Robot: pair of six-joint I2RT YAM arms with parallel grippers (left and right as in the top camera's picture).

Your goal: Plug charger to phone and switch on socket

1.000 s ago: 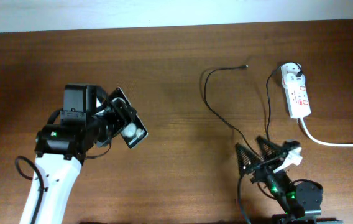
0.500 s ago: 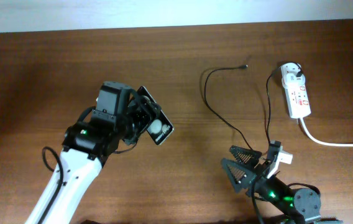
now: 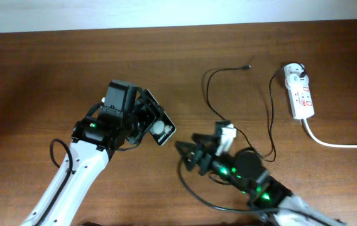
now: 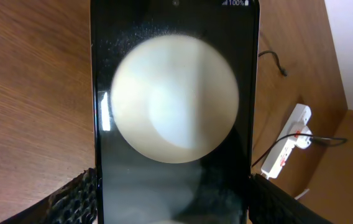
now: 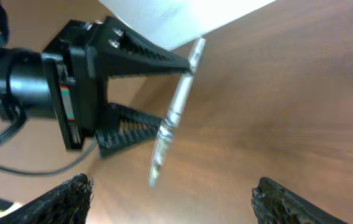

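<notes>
Near the middle of the brown surface (image 3: pixel 40 69), the left gripper (image 3: pixel 147 121) is clamped on the long sides of the phone (image 3: pixel 160 128), whose glossy face tilts upward. Just beside it, the right gripper (image 3: pixel 190 157) is spread wide with nothing between its fingers and faces the phone's thin edge. By the far right corner lies the socket (image 3: pixel 300 94). The charger (image 3: pixel 207 94) cable loops loose on the wood, its small tip well apart from the phone.
</notes>
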